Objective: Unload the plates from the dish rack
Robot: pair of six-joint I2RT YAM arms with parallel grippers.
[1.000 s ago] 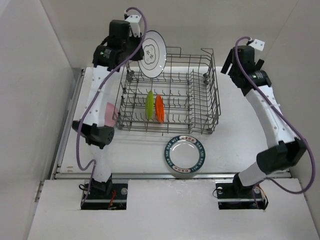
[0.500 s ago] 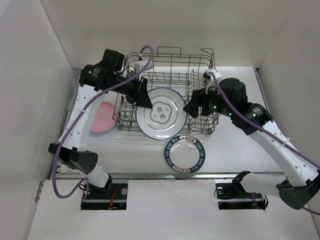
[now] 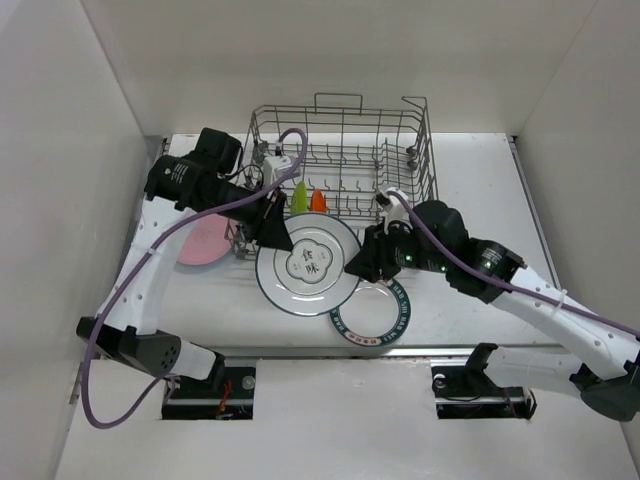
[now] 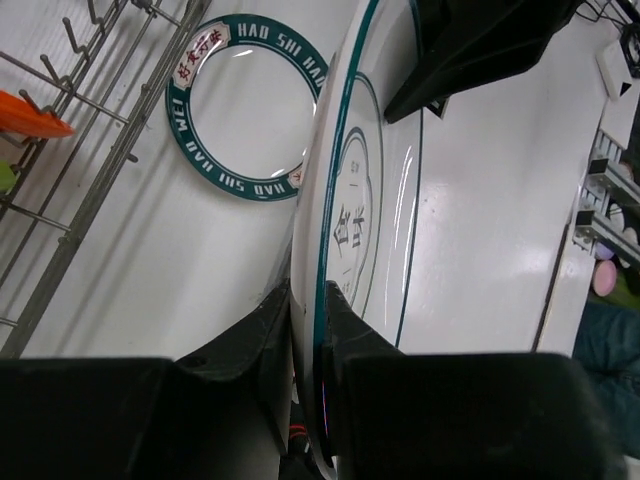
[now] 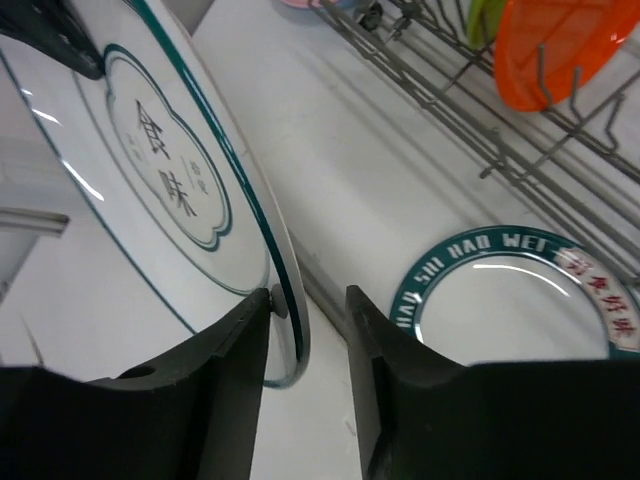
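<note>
The white plate (image 3: 308, 264) covers the upper left edge of the green-rimmed plate (image 3: 380, 318) lying on the tabletop (image 3: 480, 190). The left arm (image 3: 160, 250) cuts across the pink plate (image 3: 205, 238) beside the dish rack (image 3: 400, 180). Only the tops of the lime green plate (image 3: 299, 197) and orange plate (image 3: 318, 199) show in the rack.

The left arm reaches in over the rack's near left corner. The left tool (image 3: 272, 232) is pinched tight on the white plate's left rim, holding it tilted in front of the rack. The right arm (image 3: 520, 290) stretches low to the left. The right tool (image 5: 305, 300) stands partly parted, with a finger on each side of the plate's right rim and a gap at one finger.
</note>
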